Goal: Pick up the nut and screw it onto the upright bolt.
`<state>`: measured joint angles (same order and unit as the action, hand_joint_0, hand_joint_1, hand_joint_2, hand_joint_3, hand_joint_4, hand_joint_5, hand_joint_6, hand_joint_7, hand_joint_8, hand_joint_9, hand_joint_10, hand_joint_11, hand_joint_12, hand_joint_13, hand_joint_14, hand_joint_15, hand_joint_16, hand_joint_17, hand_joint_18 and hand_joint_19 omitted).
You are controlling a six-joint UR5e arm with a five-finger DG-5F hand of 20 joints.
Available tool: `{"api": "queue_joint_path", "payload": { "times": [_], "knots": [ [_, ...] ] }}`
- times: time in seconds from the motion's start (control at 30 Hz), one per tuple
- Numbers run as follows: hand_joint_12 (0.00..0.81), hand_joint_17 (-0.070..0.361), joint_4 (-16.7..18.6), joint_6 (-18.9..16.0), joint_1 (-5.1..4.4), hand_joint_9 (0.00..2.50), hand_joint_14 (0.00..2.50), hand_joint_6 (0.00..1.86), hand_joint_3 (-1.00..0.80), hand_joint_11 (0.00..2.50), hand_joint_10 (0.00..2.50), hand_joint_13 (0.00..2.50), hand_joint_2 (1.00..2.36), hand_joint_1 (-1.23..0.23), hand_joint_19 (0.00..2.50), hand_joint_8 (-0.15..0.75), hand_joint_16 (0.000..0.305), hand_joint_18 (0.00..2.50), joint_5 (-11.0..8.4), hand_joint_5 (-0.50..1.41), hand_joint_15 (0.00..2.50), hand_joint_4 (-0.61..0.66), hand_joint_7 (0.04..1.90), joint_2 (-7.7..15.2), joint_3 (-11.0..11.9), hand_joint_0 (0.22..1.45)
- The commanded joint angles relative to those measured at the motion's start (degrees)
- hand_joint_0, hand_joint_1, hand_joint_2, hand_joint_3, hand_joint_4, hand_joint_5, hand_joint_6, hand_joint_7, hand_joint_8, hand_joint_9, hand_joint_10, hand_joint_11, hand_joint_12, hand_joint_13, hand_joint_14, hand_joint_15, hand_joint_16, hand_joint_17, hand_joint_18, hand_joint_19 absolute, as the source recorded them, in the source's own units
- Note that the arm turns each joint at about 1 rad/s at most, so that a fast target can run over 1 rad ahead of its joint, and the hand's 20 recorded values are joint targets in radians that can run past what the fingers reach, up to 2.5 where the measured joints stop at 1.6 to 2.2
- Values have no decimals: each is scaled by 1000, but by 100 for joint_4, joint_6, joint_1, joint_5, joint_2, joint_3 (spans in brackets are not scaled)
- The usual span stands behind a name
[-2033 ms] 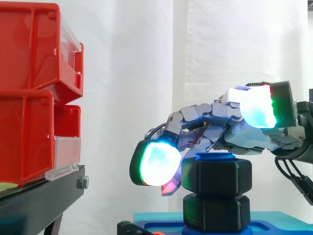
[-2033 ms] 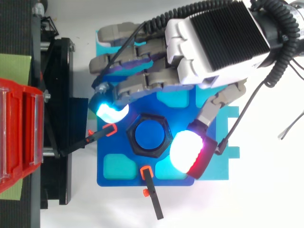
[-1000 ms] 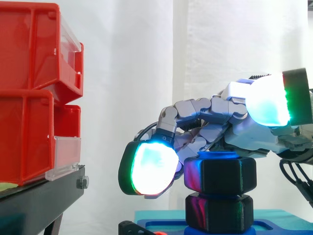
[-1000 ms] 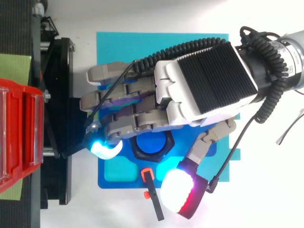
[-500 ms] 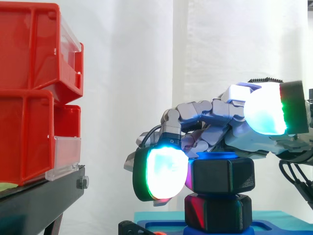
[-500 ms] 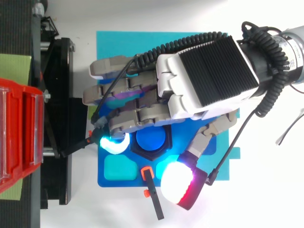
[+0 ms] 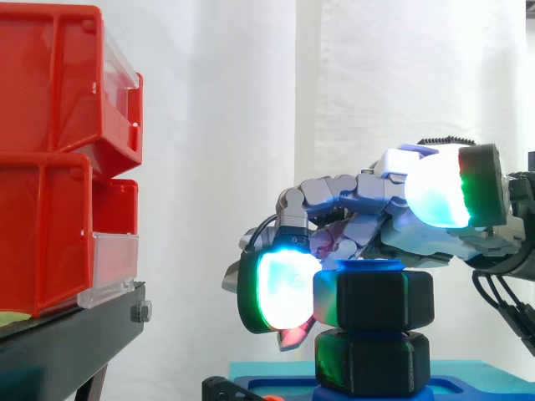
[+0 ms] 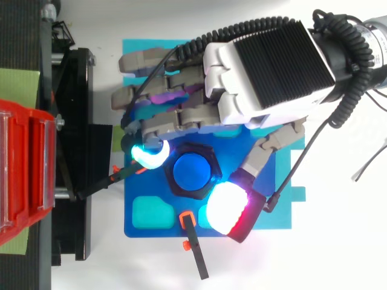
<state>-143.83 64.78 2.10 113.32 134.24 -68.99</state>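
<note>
A black hex nut sits on the upright blue bolt, whose top shows just above it. A second black hex piece lies below it on the bolt. The bolt stands on a blue base plate. My hand reaches in from the right, over the nut, with its fingers curled down around it. One glowing cyan fingertip lies against the nut's left side. The thumb pad sits at the opposite corner of the nut and looks a little higher than the nut in the side view.
Red bins stand on a black stand to the left, close to the fingertips. Two black clamps with orange tips hold the plate at its left and front edges. A turquoise mat lies under the plate.
Over the last second the hand swung across the bolt and back while twisting. The upper nut's faces have turned. The cyan fingertip has moved back against the nut's left side.
</note>
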Motion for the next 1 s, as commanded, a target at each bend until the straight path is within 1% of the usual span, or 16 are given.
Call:
{"api": "queue_joint_path", "payload": {
  "times": [0.0,0.3,0.57,0.77,0.83,0.97],
  "knots": [
    [278,61,13,0,45,988,0,503,-500,118,4,463,1000,-184,0,298,27,173,6,-49,0,175,1324,-3,0,461],
    [273,59,13,9,124,1035,0,503,-500,122,4,491,1000,-183,0,301,26,207,103,-19,0,158,1411,6,0,467],
    [265,56,65,17,177,1120,0,501,-500,132,4,538,1000,-180,0,287,25,261,103,19,0,144,1440,6,-9,472],
    [244,53,92,17,194,1248,0,500,-500,129,4,597,1000,-178,0,233,24,330,173,53,0,105,1447,6,-9,477],
    [230,50,83,17,194,1342,0,501,-500,127,3,642,1000,-183,0,198,22,379,182,67,0,92,1448,6,-9,481],
    [210,47,92,17,194,1438,0,508,-500,129,4,698,1000,-194,0,155,21,450,182,79,0,79,1435,-3,-9,485]
  ]
}}
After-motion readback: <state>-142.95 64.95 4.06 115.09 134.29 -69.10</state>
